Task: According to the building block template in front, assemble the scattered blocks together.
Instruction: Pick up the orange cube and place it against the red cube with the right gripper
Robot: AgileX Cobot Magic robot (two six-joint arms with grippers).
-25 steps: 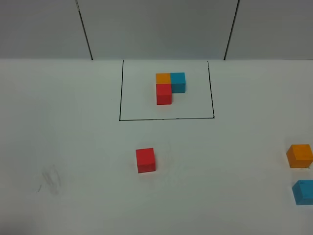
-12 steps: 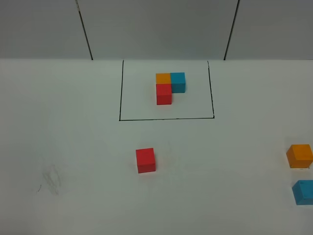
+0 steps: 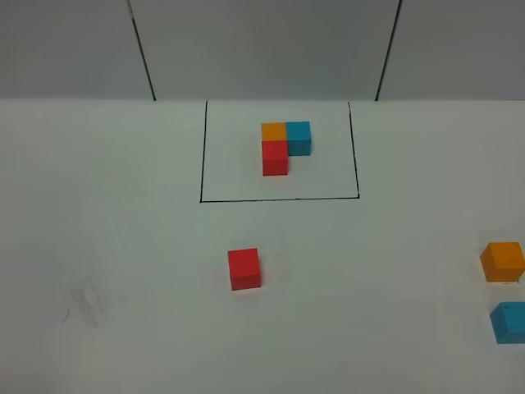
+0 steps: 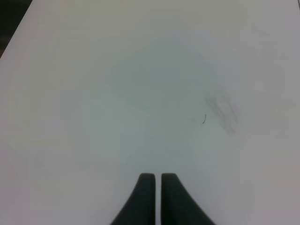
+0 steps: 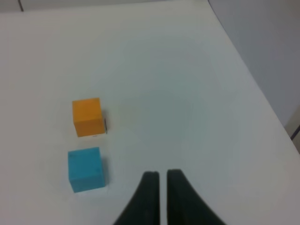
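- Two grippers pressed together: my left gripper (image 4: 153, 180), my right gripper (image 5: 159, 177).
- On the tabletop (image 3: 394, 328), orange cube (image 5: 87, 116) near blue cube (image 5: 86, 169); red cube (image 3: 244, 268) well apart.

The template (image 3: 283, 146) lies at twelve o'clock on the tabletop (image 3: 123, 246); first cube (image 3: 244, 268) at its six o'clock, second cube (image 3: 502, 261) and third cube (image 3: 509, 322) at four o'clock.

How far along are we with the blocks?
Done: nothing. The red cube, orange cube and blue cube lie apart, unlike the framed template. In hand: nothing; the left gripper and right gripper are shut, empty. Left: gather all three into the L.
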